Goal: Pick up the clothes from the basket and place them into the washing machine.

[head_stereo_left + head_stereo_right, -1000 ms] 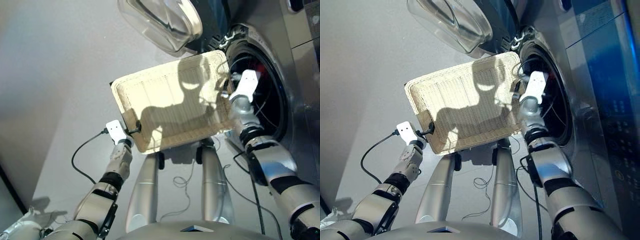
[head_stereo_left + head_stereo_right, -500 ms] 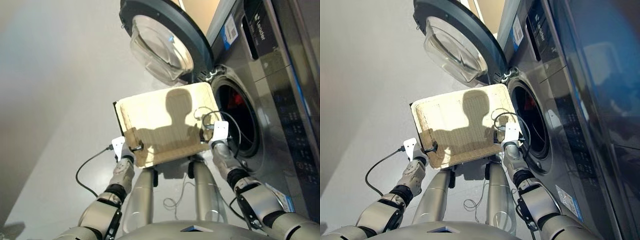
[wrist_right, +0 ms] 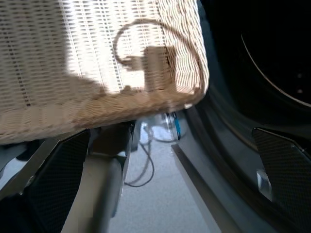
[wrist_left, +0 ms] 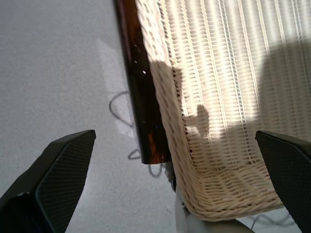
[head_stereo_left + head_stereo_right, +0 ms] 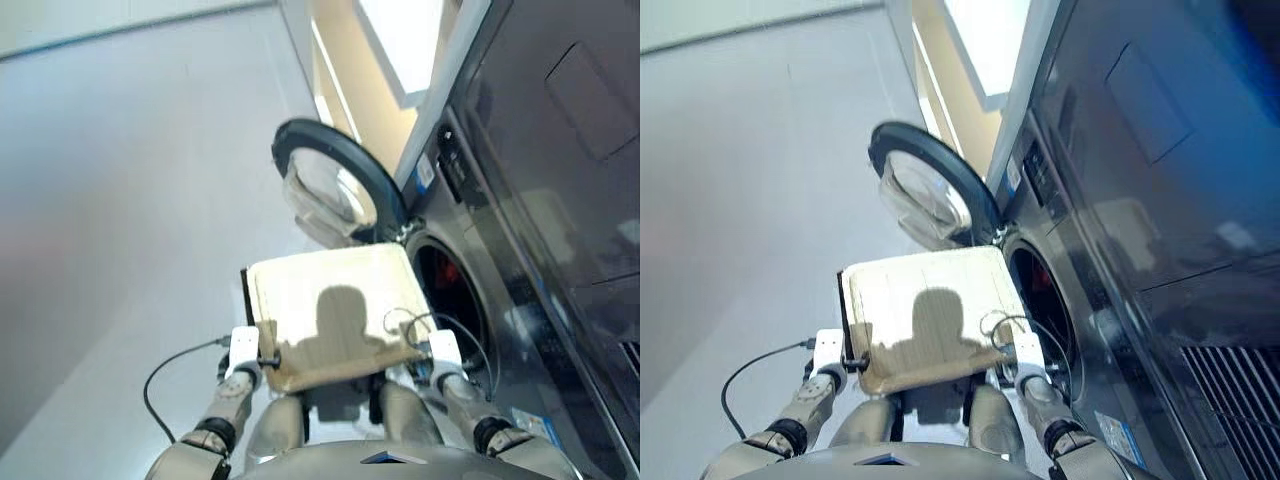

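Basket [image 5: 330, 300] empty between my pincers, both apart; red garment [image 5: 452, 275] already in the washing machine [image 5: 470, 300], nearer my right pincer [image 5: 437, 362] than my left pincer [image 5: 262, 358].

The cream woven basket [image 5: 330, 310] has nothing in it and sits beside the washing machine [image 5: 500, 250]. The round door [image 5: 335, 190] is wide open. Something red [image 5: 447, 272] shows inside the drum.

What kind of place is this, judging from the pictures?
Probably a laundry area: a front-loading washing machine stands with its round door open, and a woven basket sits before it above a plain grey floor.
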